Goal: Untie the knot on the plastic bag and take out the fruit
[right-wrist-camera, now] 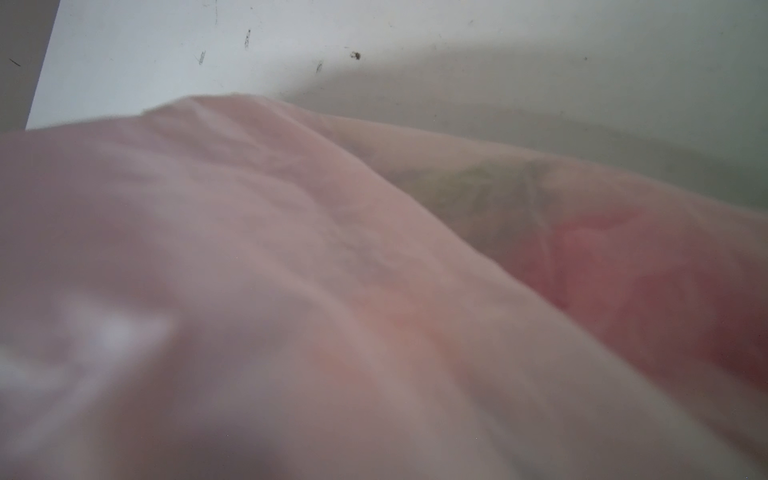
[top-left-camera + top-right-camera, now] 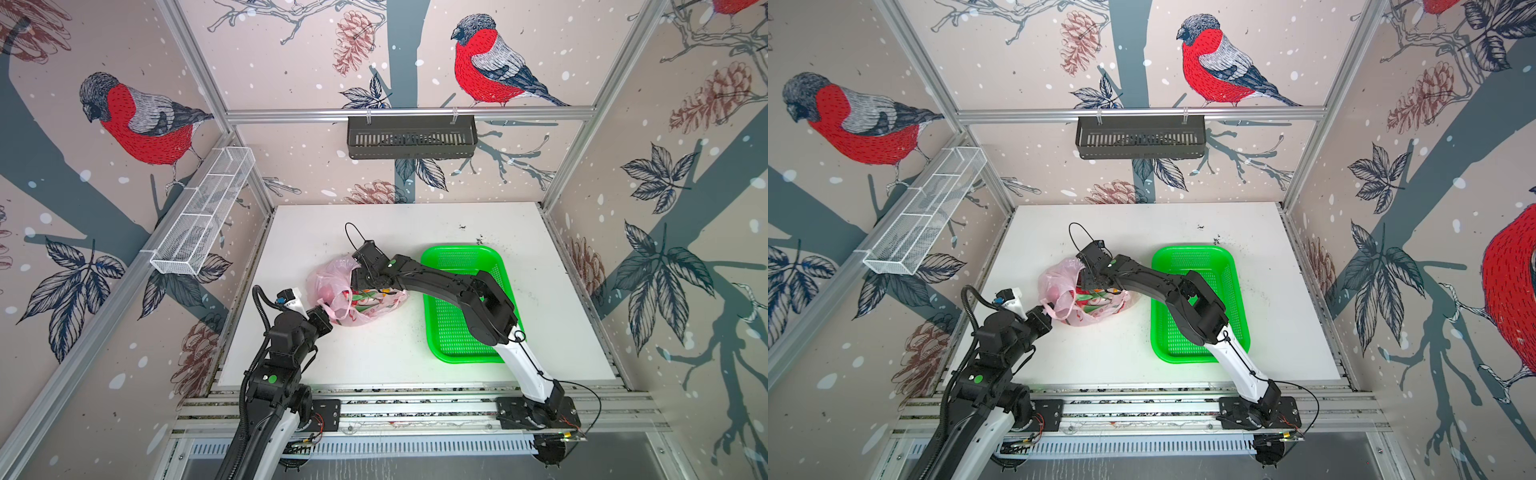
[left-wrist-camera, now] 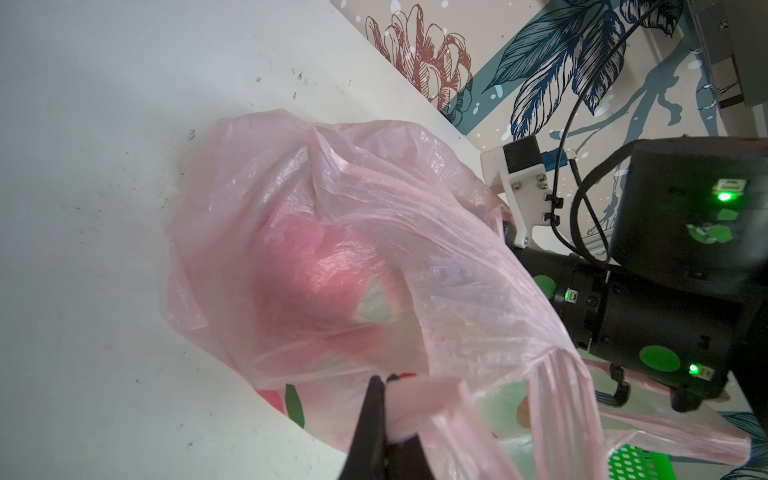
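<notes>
The plastic bag (image 2: pixel 332 276) lies just left of the green tray (image 2: pixel 461 252), mouth slack. My left claw (image 3: pixel 384 384) is clamped on a loop handle (image 3: pixel 419 397); I'd hold it taut, pulling away from the tray. My right claw (image 2: pixel 361 286) is at the mouth, jaws hidden, can't tell their state. Best go in low for the red fruit (image 3: pixel 316 274) and avoid pinching film.

We find the plastic bag (image 2: pixel 332 282) on the counter (image 2: pixel 374 361), left of centre, with fruit (image 3: pixel 316 274) inside it. The tray (image 2: pixel 457 251) lies just to its right, not touching. The left claw (image 2: pixel 330 319) meets the bag's near left edge. The right arm (image 2: pixel 436 278) crosses above the tray. One basket (image 2: pixel 411 137) hangs behind, another rack (image 2: pixel 203 212) at left.
</notes>
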### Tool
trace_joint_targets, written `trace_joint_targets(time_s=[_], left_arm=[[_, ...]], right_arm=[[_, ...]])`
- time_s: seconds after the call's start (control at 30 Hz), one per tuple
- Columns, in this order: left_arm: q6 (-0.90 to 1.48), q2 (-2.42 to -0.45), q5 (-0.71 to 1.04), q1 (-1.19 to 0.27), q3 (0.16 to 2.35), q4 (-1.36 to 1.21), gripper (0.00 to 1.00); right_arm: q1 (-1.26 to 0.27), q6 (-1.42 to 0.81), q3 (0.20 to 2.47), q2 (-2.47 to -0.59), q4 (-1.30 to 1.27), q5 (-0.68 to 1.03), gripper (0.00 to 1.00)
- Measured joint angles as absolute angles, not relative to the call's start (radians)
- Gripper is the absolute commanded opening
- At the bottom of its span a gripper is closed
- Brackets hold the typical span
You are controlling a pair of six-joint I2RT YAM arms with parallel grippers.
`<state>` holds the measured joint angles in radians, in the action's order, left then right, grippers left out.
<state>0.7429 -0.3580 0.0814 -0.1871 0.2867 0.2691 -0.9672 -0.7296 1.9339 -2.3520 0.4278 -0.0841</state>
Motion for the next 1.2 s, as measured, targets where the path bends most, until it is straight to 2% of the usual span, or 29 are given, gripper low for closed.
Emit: trace_joint_targets(time_s=[0.23,0.5,0.73,1.2], left_arm=[[0.743,-0.358,0.082,-0.187,0.287,0.269,0.0],[0.743,-0.358,0.082,-0.187,0.287,0.269,0.0],[0.742,-0.366,0.082,-0.187,0.287,0.265,0.0],[0.716,-0.442,0.077,-0.187,0.303,0.196,0.0]], right_arm=[[-0.967,-0.733,1.939,-2.366,0.41,-0.084,0.75],[-0.963,-0.735,1.942,-2.371,0.396,-0.083,0.5],[-0.962,-0.734,1.942,-2.371,0.395,-0.081,0.36],[-0.979,-0.726,1.899,-2.311,0.4,-0.094,0.27]])
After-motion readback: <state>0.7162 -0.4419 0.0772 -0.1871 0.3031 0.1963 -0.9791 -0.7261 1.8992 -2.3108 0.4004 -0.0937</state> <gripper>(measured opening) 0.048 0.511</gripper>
